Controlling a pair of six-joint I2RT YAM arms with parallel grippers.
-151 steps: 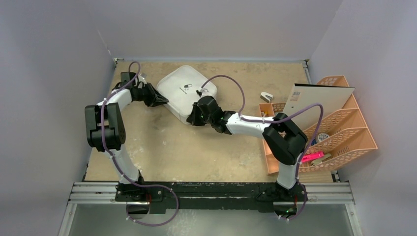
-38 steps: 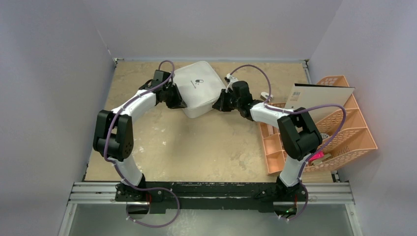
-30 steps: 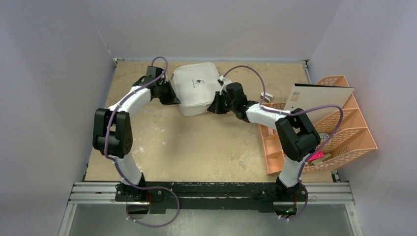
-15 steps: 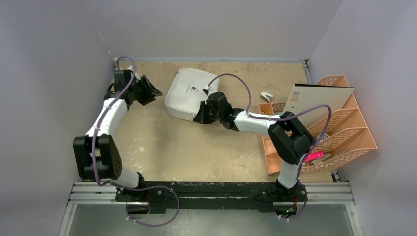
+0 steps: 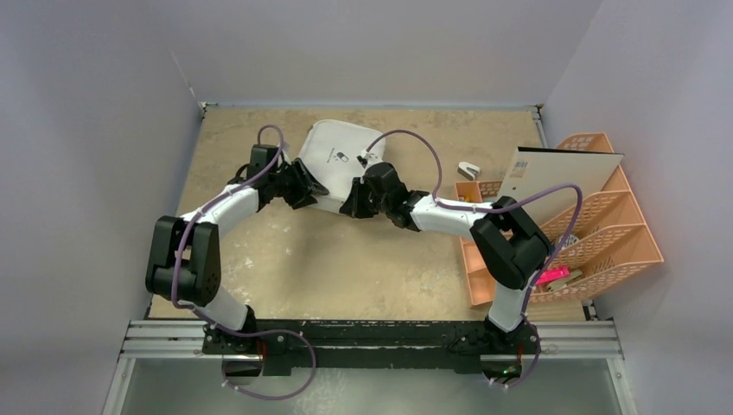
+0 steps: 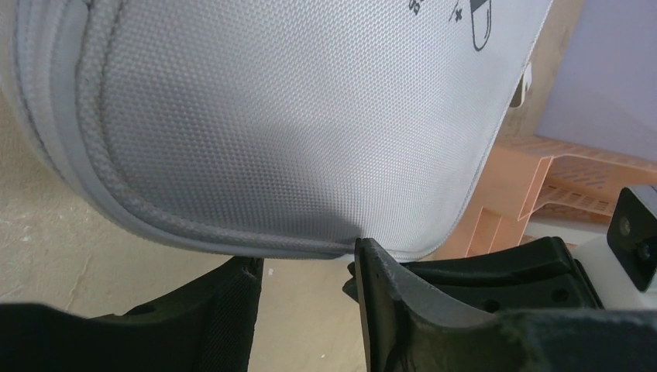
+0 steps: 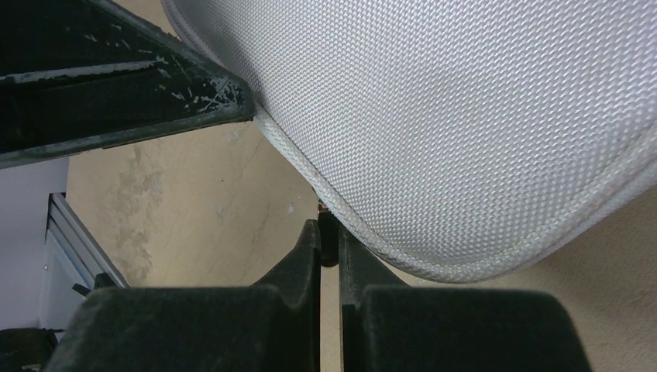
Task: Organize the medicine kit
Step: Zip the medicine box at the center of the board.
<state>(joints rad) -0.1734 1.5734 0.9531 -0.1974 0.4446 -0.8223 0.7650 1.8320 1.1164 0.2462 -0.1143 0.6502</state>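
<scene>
The medicine kit (image 5: 333, 162) is a white, rounded case with a small dark pill logo, lying at the back middle of the table. Its woven light-grey lid fills the left wrist view (image 6: 294, 116) and the right wrist view (image 7: 465, 116). My left gripper (image 5: 308, 190) is at the kit's near-left corner. It is open, with its tips (image 6: 306, 267) just under the piped rim and nothing between them. My right gripper (image 5: 351, 207) is at the kit's near edge, shut on a small dark tab (image 7: 328, 249) at the seam.
A peach lattice organizer (image 5: 609, 229) stands at the right edge with a white card (image 5: 562, 173) leaning in it and a pink item (image 5: 547, 277) in a lower bin. A small white and grey object (image 5: 468, 169) lies on the table right of the kit.
The kit slid toward the front left and turned. My left gripper opened, swung away to the far left, then came back to the kit's near-left corner. The right gripper stayed shut at the kit's edge.
</scene>
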